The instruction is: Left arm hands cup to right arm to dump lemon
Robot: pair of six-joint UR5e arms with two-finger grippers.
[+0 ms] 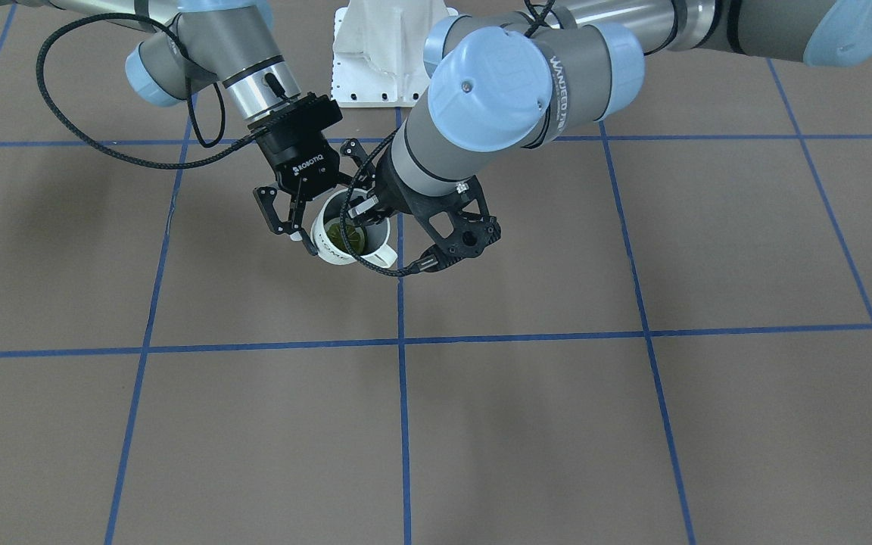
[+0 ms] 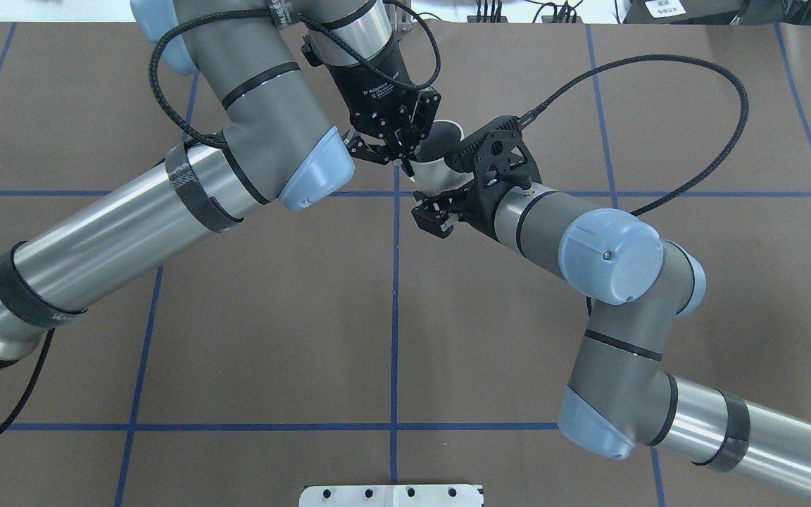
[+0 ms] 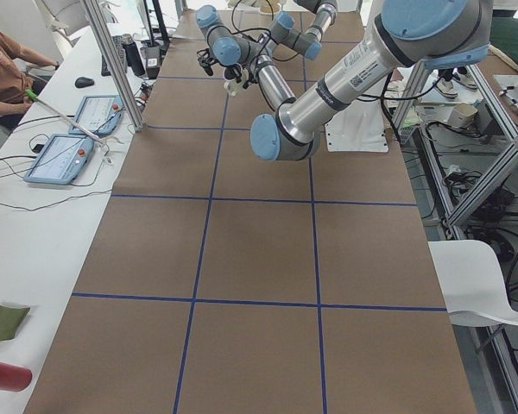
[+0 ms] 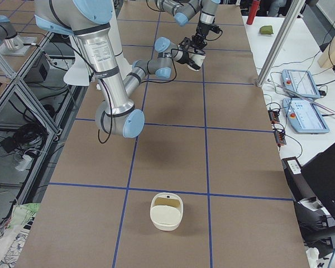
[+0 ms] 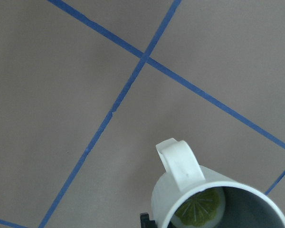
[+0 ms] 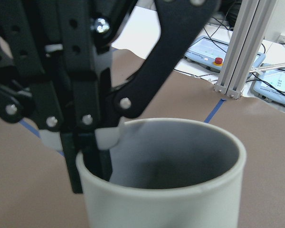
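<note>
Cup hides half the lemon; my left claw pinches its rim, right claw spread open alongside.

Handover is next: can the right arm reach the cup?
Likely yes: the left end effector pinches the cup only by its rim, leaving the wall bare beside the open right end effector.

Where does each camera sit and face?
Front-facing: across the table, facing robot; both arms, mug.
Overhead: behind robot, looking down; both arms.
Exterior left: table end; left arm nearest.
Exterior right: opposite end; right arm nearest.
Left wrist: down into mug, lemon inside.
Right wrist: mug rim, left gripper clamping it.
Wrists share the mug.
</note>
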